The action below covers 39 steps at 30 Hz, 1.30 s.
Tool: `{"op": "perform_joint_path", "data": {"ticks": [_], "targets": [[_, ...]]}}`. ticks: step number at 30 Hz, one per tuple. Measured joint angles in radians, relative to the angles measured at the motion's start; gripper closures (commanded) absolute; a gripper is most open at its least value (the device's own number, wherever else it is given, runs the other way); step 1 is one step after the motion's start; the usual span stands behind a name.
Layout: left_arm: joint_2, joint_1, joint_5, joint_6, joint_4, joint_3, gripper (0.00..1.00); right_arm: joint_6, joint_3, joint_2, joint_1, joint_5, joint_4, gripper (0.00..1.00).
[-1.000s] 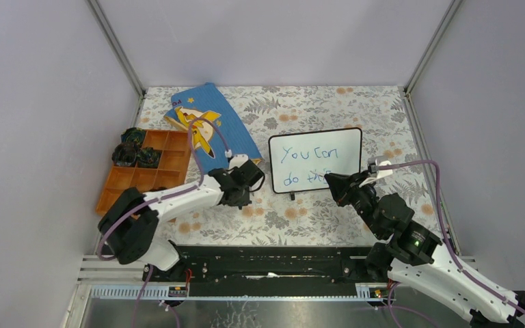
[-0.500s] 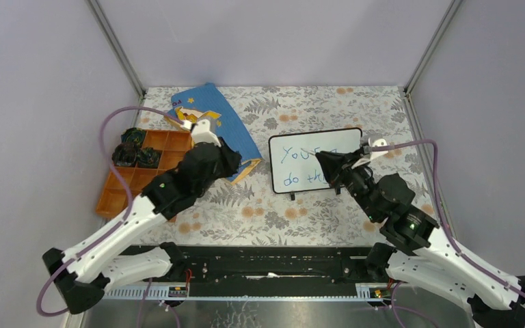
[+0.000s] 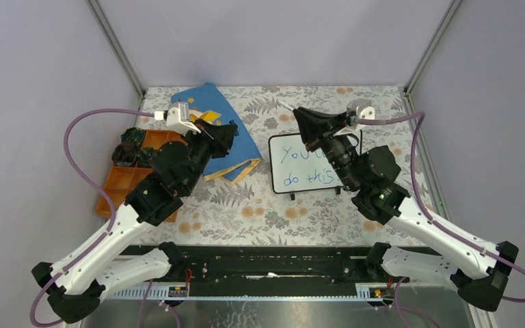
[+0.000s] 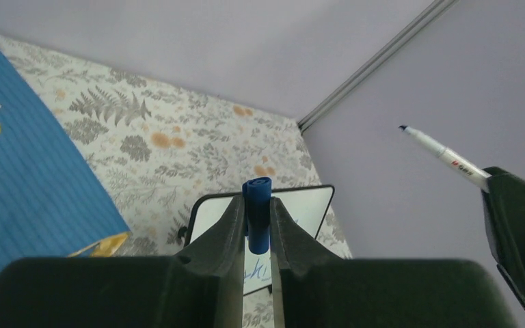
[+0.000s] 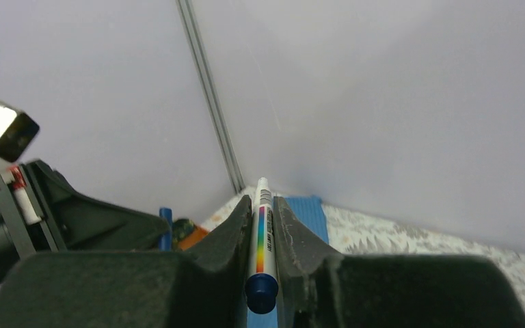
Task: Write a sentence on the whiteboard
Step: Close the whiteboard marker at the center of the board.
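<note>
The whiteboard (image 3: 294, 164) stands at the table's centre-right on small black feet. The sentence (image 3: 306, 179) is in blue marker. "do this" shows whole, while my right arm covers the right end of the upper line. My right gripper (image 3: 302, 115) hovers above the board's far edge, shut on a white marker (image 5: 262, 236) whose tip points back-left. My left gripper (image 3: 224, 134) hangs over the blue book, shut on the blue marker cap (image 4: 258, 208). In the left wrist view the whiteboard (image 4: 304, 200) lies beyond the cap, and the marker (image 4: 444, 156) juts from the right gripper.
A blue picture book (image 3: 208, 109) lies at the back left, its near corner lifted. An orange compartment tray (image 3: 143, 179) with dark items sits left of it. Grey walls and metal corner posts (image 3: 119, 51) close in the floral table (image 3: 260, 205).
Both arms rose and swung toward the back. The right gripper lifted the marker off the board, uncovering "do this". The left gripper went from beside the board to above the book.
</note>
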Motion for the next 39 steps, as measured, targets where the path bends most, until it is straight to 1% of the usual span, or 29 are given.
{"op": "perform_joint_path", "data": {"ticks": [5, 10, 16, 22, 25, 29, 33, 37, 39], "targets": [[0.000, 0.039, 0.048, 0.002, 0.071, -0.001, 1.00, -0.004, 0.009, 0.042, 0.000, -0.012, 0.150, 1.00], [-0.015, 0.092, 0.128, -0.030, 0.159, -0.034, 1.00, 0.005, -0.110, 0.019, 0.000, -0.053, 0.295, 1.00], [-0.037, 0.182, 0.262, -0.127, 0.256, -0.092, 1.00, 0.035, -0.236, -0.067, 0.000, -0.081, 0.293, 1.00], [-0.095, 0.234, 0.365, -0.258, 0.352, -0.186, 1.00, 0.072, -0.323, -0.211, 0.000, -0.115, 0.290, 1.00], [-0.108, 0.246, 0.412, -0.323, 0.411, -0.220, 1.00, 0.084, -0.328, -0.231, 0.000, -0.160, 0.298, 1.00], [-0.111, 0.246, 0.451, -0.386, 0.468, -0.241, 1.00, 0.077, -0.328, -0.204, 0.004, -0.181, 0.344, 1.00], [-0.128, 0.246, 0.455, -0.418, 0.486, -0.256, 1.00, -0.026, -0.327, -0.132, 0.061, -0.161, 0.441, 1.00], [-0.143, 0.256, 0.451, -0.439, 0.503, -0.261, 1.00, -0.261, -0.311, 0.004, 0.212, -0.124, 0.622, 1.00], [-0.140, 0.280, 0.451, -0.457, 0.514, -0.261, 1.00, -0.376, -0.294, 0.082, 0.275, -0.119, 0.719, 1.00]]}}
